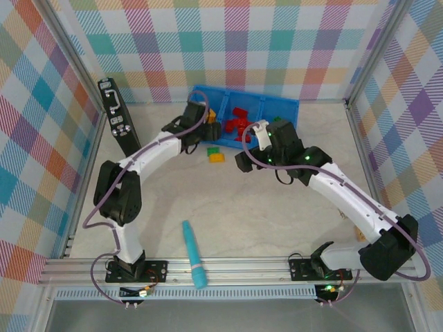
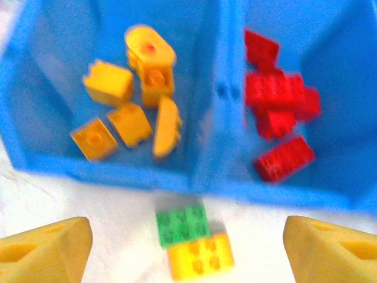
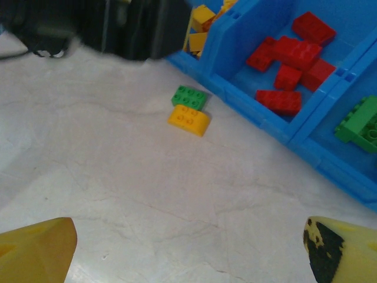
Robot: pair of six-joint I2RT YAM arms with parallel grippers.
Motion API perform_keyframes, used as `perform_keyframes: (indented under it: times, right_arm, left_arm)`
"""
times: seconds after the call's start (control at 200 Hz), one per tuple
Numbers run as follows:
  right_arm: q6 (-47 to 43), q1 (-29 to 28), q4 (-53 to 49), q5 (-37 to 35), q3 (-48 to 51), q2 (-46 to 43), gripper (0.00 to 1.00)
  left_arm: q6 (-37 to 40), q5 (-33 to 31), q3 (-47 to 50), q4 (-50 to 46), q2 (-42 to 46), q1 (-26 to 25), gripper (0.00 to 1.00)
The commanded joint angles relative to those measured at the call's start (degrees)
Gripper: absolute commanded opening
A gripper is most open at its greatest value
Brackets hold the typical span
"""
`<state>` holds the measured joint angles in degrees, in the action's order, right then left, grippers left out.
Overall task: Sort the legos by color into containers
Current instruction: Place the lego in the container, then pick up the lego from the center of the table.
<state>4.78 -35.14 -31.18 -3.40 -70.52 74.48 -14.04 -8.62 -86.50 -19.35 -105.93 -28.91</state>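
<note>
We log a pale, veined surface (image 1: 263,207). Blue bin (image 1: 289,109) sits at the far edge, roughly centre. Just before it lie a green brick (image 1: 213,149) and a yellow brick (image 1: 217,158), touching. Teal cylinder (image 1: 192,250) lies by the near edge, left of centre.

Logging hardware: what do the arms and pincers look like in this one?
The left arm and right arm have white links, black joints and purple cables. The left pincer and right pincer have yellow-orange wedge tips; one right tip is scuffed black.

free: mid table (image 1: 277,214) | blocking: teal cylinder (image 1: 194,254); bin (image 3: 253,115) wall likely crowds bricks (image 3: 189,119)
</note>
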Motion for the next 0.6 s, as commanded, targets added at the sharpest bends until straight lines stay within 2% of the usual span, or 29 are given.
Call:
perform_keyframes:
  times: [0.0,0.11,0.275,0.465,0.595]
  right_arm:
    - [-2.0,1.3,-1.2,-0.6,-1.5,0.5,0.99]
    - [-2.5,2.5,-1.3,-0.6,-1.6,0.2,0.99]
    - [-2.7,3.4,-1.4,0.0,-1.6,-0.5,0.99]
    - [-3.0,4.1,-1.8,0.0,-1.1,-1.2,0.99]
    - [-2.9,4.7,-1.7,0.1,-0.6,-1.6,0.99]
  left_arm:
    - [1.1,-2.0,3.6,-3.0,1.8,-3.6,0.82]
    - [-0.8,-5.7,2.8,-7.0,-0.6,-6.3,0.83]
    - [-4.2,-8.2,2.4,-7.0,-5.2,-7.1,0.87]
    - [-5.8,-8.8,0.6,-5.7,-10.7,-7.1,0.89]
    - [-6.5,-6.4,-2.3,-4.6,-14.5,-7.1,0.89]
